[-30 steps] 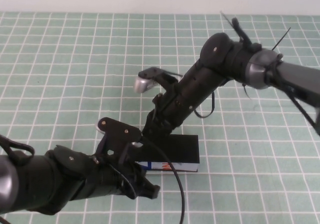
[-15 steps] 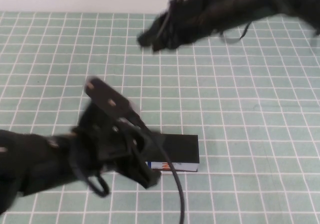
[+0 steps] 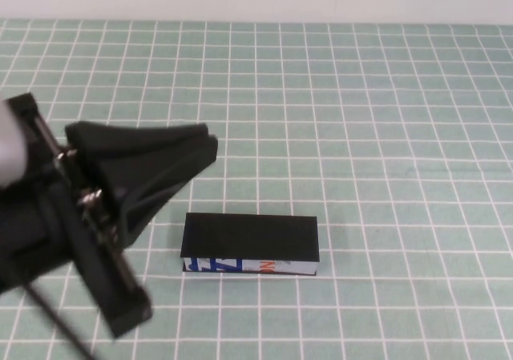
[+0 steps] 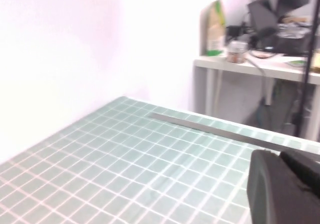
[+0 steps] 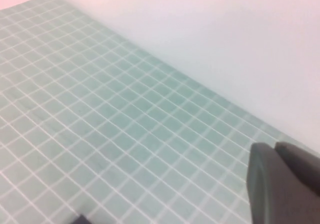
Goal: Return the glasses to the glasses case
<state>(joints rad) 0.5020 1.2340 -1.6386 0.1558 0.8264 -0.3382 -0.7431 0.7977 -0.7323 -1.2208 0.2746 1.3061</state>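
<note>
The glasses case (image 3: 250, 236) lies shut in the middle of the green checked mat, black lid on top, with its white printed front side (image 3: 248, 265) facing me. The glasses are hidden. My left gripper (image 3: 204, 145) is raised at the left, close to the camera and apart from the case. In the left wrist view (image 4: 277, 156) its fingers are together and hold nothing. My right gripper is out of the high view. In the right wrist view (image 5: 275, 146) it is high above the mat, with its fingers together and nothing in them.
The green checked mat (image 3: 385, 119) covers the table up to a white wall at the back. The left wrist view shows the table's metal edge (image 4: 210, 128) and a white desk with clutter (image 4: 250, 59) beyond it.
Both arms have pulled away from the case. The right arm rose and left the high view. The left arm swung up and left, toward the camera. The case has not moved.
</note>
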